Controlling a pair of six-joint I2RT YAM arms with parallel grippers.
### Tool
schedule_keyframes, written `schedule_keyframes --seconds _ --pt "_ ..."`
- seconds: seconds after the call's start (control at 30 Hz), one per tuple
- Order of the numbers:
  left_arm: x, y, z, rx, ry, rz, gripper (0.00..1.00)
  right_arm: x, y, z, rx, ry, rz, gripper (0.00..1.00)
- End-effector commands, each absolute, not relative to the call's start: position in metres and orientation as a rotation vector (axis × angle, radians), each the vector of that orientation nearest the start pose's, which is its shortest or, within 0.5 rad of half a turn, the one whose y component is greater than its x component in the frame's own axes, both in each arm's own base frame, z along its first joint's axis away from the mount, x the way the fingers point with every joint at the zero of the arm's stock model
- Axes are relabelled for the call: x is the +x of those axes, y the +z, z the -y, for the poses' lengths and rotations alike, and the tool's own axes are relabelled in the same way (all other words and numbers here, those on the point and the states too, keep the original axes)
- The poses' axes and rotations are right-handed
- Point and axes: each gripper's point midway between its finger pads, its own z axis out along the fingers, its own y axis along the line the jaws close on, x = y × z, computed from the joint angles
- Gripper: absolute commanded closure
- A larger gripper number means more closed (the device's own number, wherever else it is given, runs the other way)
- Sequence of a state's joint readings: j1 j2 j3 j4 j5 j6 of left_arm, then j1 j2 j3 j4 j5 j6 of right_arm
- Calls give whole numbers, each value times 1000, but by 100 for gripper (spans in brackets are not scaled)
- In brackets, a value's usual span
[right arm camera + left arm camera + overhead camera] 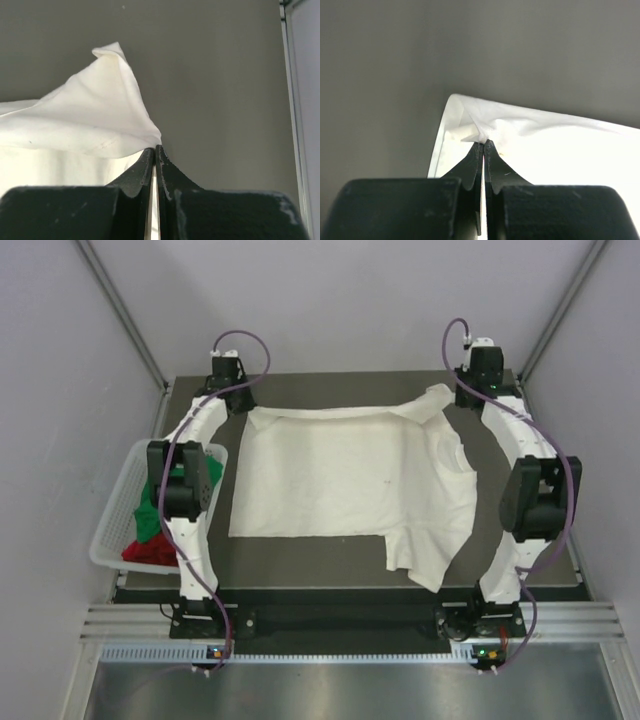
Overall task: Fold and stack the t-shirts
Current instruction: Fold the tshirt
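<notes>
- Cream-white t-shirt (340, 480) lies spread flat at the center of the table (300, 560), one sleeve trailing toward 5 o'clock.
- Left gripper (484, 145), at 11 o'clock, has its jaws pinched together on the shirt's far-left corner.
- Right gripper (154, 149), at 1 o'clock, has its jaws clamped tight on the far-right corner.
- Green t-shirt (148, 512) and red t-shirt (150, 552) sit in the white basket (112, 510) at 8 o'clock.
</notes>
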State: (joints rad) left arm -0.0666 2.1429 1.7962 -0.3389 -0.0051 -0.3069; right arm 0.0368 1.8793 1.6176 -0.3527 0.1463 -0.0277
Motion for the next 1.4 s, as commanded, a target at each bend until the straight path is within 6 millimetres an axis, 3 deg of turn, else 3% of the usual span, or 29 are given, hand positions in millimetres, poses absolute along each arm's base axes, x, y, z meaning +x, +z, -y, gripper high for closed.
schedule_keyframes --seconds 0.0,0.07,0.37,0.63,0.77,0.9,0.97,1.23,1.37 --pt "558 152 52 -198 -200 -2255 100 492 196 25 145 -177 -2228 100" --pt "549 144 49 -188 -177 -2298 100 481 199 22 153 -154 -2234 100" --pt "526 140 28 -173 -21 -2320 100 430 166 11 171 -74 -2333 100" --pt "507 121 36 -138 -48 -2372 100 393 133 -1 315 25 -2386 100" --pt "501 129 35 -140 -23 -2372 100 379 122 6 347 -21 -2410 100" --pt "502 148 32 -84 88 -2315 100 372 122 10 365 -50 -2400 100" --pt "501 148 34 -57 149 -2306 100 370 122 11 375 -54 -2398 100" --pt "463 108 40 -81 155 -2434 100 357 117 9 407 -38 -2412 100" --pt "455 95 38 -95 166 -2480 100 352 110 8 434 -27 -2410 100"
